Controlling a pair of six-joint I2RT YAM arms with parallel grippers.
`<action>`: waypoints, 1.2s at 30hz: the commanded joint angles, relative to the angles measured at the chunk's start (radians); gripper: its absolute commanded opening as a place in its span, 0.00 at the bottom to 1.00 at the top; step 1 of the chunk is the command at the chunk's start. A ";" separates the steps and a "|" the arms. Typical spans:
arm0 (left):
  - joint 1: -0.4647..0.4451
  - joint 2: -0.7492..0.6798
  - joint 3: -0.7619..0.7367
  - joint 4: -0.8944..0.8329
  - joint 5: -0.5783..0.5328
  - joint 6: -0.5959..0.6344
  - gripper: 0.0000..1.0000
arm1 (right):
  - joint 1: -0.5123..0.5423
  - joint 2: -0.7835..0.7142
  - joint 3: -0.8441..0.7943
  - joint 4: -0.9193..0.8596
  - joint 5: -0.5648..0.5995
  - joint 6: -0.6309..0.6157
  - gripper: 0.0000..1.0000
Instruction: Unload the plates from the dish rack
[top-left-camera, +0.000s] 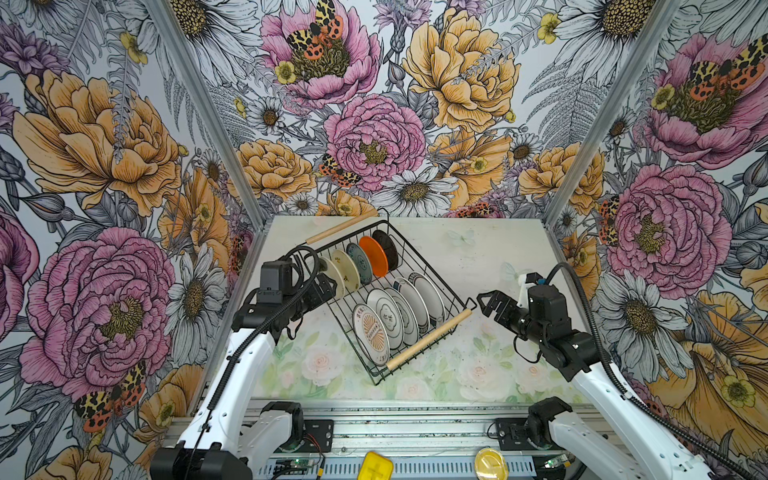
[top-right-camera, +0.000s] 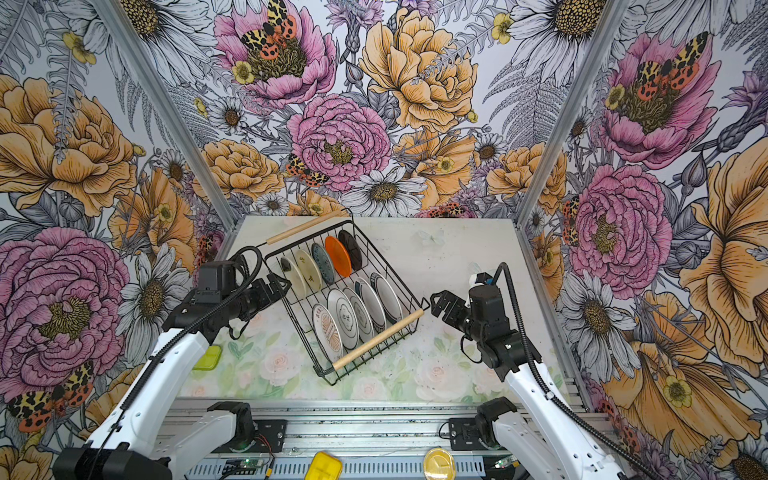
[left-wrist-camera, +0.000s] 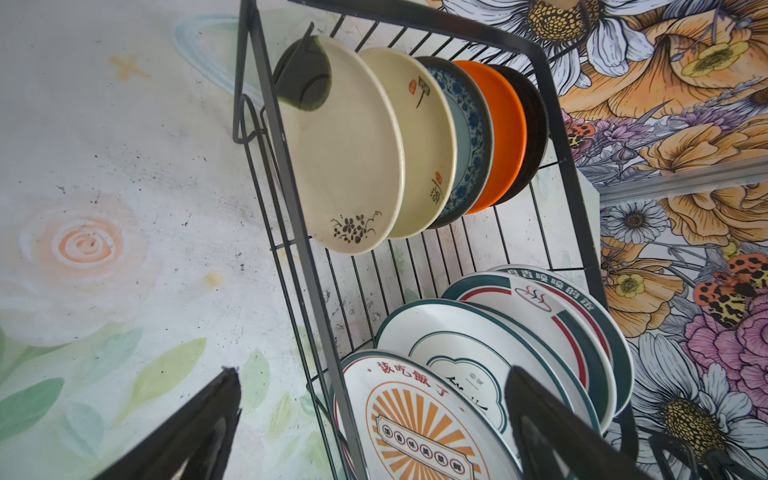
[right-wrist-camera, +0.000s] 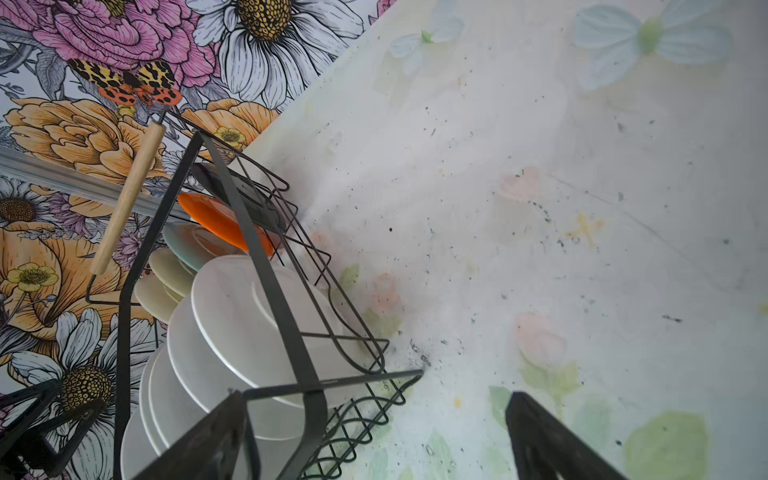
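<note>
I am working over a pale tabletop painted with faint flowers (top-left-camera: 490, 257). The rectangular black wire dish rack (top-left-camera: 431, 266) is sitting skewed on it, well inside both arms' reach.

All ten plates are standing on edge inside the rack, in two rows running parallel to the near light wooden rod handle (top-left-camera: 430, 338). Five larger white plates with teal rim bands (top-left-camera: 388, 318) are lining the handle side. Behind them are standing the five smaller ones: two cream plates (top-left-camera: 345, 272), one blue-grey patterned plate (top-left-camera: 358, 257), one orange plate (top-left-camera: 374, 255) and one black plate (top-left-camera: 386, 249). No plate is lying on the table yet.

My left gripper (top-left-camera: 328, 291) is hovering at the rack's left end, jaws spread wide and pinching nothing. In the left wrist view the rack's side rim is passing between the fingers: one finger (left-wrist-camera: 195, 428) is over bare table, the other is over the large plates behind the front one, white with an orange sunburst print (left-wrist-camera: 415, 424).

My right gripper (top-left-camera: 482, 305) is hanging just past the right-hand tip of the near handle, outside the rack, jaws likewise spread and empty.

The printed faces are facing my left arm; the right wrist view is showing only plain backs. I am judging the left arm better placed for the front plate of either row. Each rim is pointing upward, so the fingers should be descending on either side of one rim, with the jaw gap aligned along the row.
</note>
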 joint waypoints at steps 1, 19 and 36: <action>-0.014 0.012 0.040 -0.004 -0.044 -0.006 0.99 | 0.010 -0.032 -0.066 -0.018 -0.027 0.065 0.96; -0.055 0.058 0.054 -0.007 -0.082 -0.011 0.99 | 0.095 -0.031 -0.129 0.024 -0.100 0.102 0.80; -0.053 0.057 0.041 -0.010 -0.101 -0.010 0.99 | 0.147 0.220 -0.029 0.131 -0.125 0.059 0.76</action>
